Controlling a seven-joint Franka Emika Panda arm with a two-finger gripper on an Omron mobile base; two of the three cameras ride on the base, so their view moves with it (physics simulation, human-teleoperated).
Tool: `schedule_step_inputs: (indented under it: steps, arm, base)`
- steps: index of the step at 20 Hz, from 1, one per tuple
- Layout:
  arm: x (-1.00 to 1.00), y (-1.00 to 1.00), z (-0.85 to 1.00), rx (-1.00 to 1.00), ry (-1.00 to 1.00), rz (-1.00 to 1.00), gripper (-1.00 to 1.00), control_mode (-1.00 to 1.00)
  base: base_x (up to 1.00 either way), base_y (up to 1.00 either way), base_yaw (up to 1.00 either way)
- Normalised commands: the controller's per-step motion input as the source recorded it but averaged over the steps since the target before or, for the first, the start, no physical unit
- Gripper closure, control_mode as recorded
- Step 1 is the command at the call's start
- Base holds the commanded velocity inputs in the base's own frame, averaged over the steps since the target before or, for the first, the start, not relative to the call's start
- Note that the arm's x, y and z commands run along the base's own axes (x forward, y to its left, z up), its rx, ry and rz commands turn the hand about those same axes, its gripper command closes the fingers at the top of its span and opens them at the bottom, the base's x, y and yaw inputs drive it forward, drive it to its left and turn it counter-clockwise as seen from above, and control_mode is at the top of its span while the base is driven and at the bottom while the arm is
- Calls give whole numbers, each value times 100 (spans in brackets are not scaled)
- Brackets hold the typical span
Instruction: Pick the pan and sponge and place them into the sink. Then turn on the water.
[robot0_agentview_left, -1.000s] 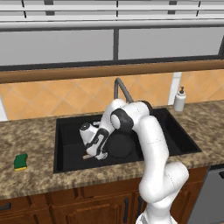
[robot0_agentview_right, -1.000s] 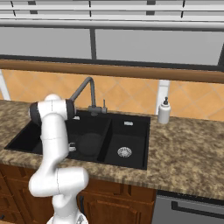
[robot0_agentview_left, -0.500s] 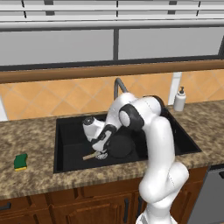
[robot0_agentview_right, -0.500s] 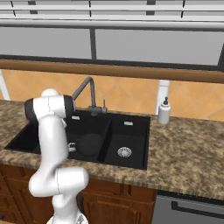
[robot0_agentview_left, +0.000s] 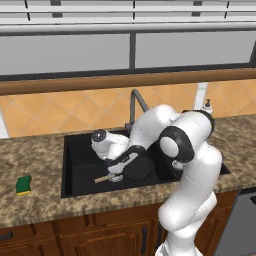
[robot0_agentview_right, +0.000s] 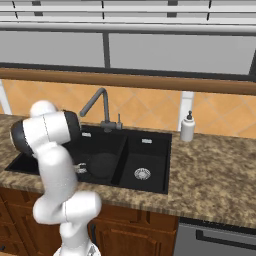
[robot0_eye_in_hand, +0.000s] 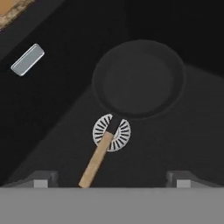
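Basically one round black pan (robot0_eye_in_hand: 138, 78) lying flat on the floor of the large basin of the sink (robot0_agentview_left: 77, 165), matte and dark, short light wooden handle crossing right over a silver slotted drain. Hard to pick out against the black basin in the left base view, where just the pale handle tip pokes out beside the hand (robot0_agentview_left: 116, 173). Hand hovering low over the basin, fingers (robot0_eye_in_hand: 41, 180) spread wide apart and gripping nothing, the two dark tips sitting at either side of the handle end in the hand view, clear of it.

One sponge (robot0_agentview_left: 23, 184), small blocky rectangle, green face up with a yellow edge showing, out on the speckled brown granite desk (robot0_agentview_left: 35, 210) well left of the sink. Not in the basin yet.

Two basins, large and small, second silver drain (robot0_agentview_right: 142, 174) visible in the smaller one from the right base view. One grey gooseneck faucet (robot0_agentview_right: 97, 105) behind the divider, base partly blocked by the arm in the left view. One white soap dispenser (robot0_agentview_right: 188, 127) on the desk to the right of the sink. Small silver rectangular plate (robot0_eye_in_hand: 27, 59) on the basin wall, can't tell what exactly.
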Motion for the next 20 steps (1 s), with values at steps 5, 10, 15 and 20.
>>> schedule_step_inputs:
  steps: [5, 10, 15, 20]
  arm:
    - [-87, 4, 50, 0, 0, 27, -100, -100]
    - [-66, 32, 67, -1, 3, 34, -100, -100]
    - [-48, 56, 80, -6, 9, 30, -100, -100]
    - [-52, 66, 53, -11, 3, 26, -100, -100]
  base:
    - [0, 0, 0]
    - [0, 0, 0]
    - [0, 0, 0]
    - [0, 0, 0]
